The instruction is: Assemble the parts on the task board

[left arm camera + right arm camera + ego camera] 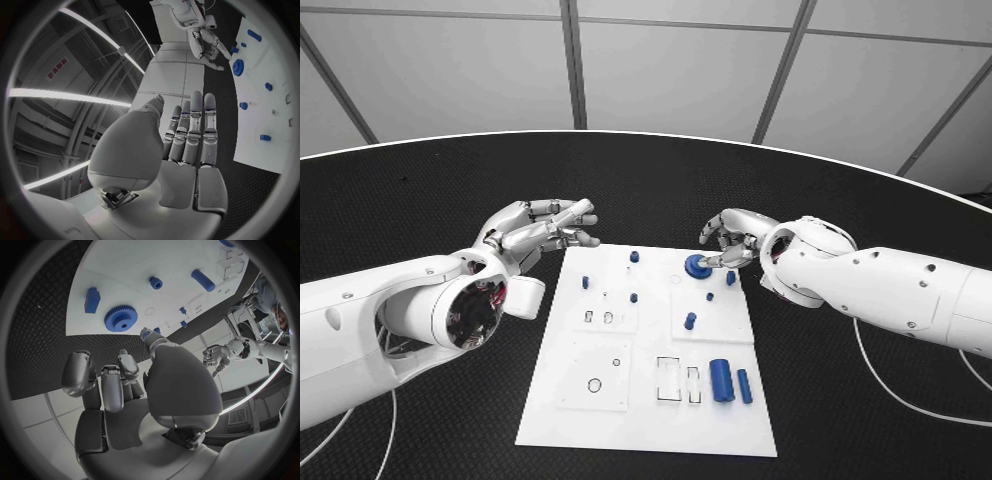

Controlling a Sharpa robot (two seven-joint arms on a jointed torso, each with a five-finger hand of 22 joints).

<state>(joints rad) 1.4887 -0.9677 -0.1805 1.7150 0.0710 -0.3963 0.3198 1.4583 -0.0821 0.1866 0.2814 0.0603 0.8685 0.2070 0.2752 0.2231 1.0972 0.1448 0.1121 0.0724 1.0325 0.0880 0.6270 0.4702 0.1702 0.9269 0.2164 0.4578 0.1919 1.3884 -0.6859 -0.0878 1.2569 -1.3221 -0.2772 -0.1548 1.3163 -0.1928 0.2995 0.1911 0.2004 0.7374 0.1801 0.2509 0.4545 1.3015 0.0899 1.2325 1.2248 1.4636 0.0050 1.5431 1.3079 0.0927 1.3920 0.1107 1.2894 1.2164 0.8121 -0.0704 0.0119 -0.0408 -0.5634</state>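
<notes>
One sign with lettering (pixel 57 69) is visible in the left wrist view: a short row of reddish characters on a pale wall or ceiling panel of the room. The characters are too small and too distorted by the fisheye lens to be read. No legible text, number, label or brand mark appears on the task board (pixel 632 410), on the blue parts, on the table or on either arm.
</notes>
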